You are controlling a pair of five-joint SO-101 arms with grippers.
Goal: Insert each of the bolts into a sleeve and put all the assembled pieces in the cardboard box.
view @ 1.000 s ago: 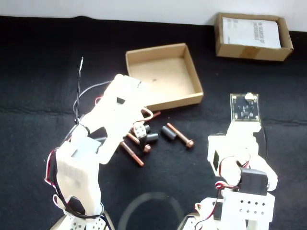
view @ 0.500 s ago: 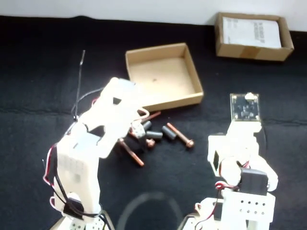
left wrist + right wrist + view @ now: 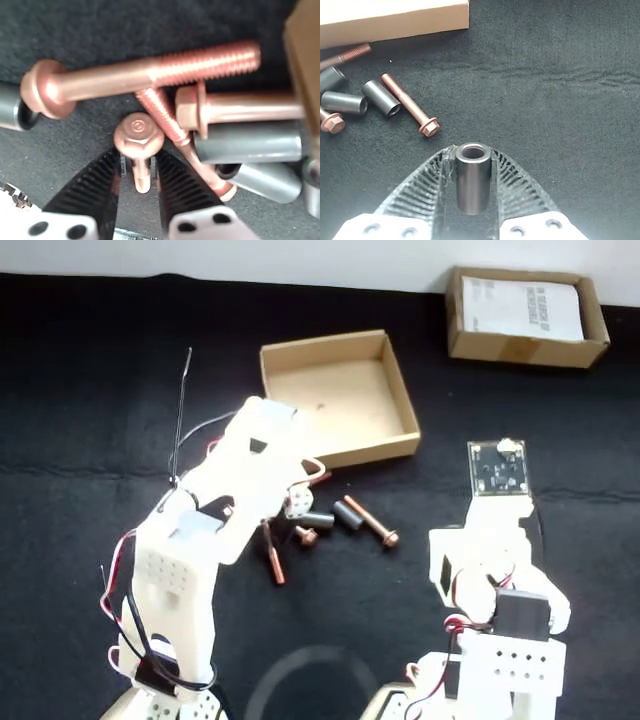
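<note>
Left claw: narrowly parted, pinching a bolt by its shank amid the pile.
Right claw: pinching a sleeve.
Pile: loose bolts and sleeves, frame centre, just below the box edge.
Room: bare bench at right.

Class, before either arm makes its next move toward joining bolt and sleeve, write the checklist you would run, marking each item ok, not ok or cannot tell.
1. Grip of the left jaws on the bolt: ok, its shank sits between them.
2. Grip of the right jaws on the sleeve: ok.
3. Bore of the sleeve empty: ok, the open end shows.
4. Alignment of bolt and sleeve: not ok, the arms are apart.
5. Held bolt free of the loose bolts: cannot tell, one lies close beside its head.
6. State of the cardboard box, open and empty: ok.
</note>
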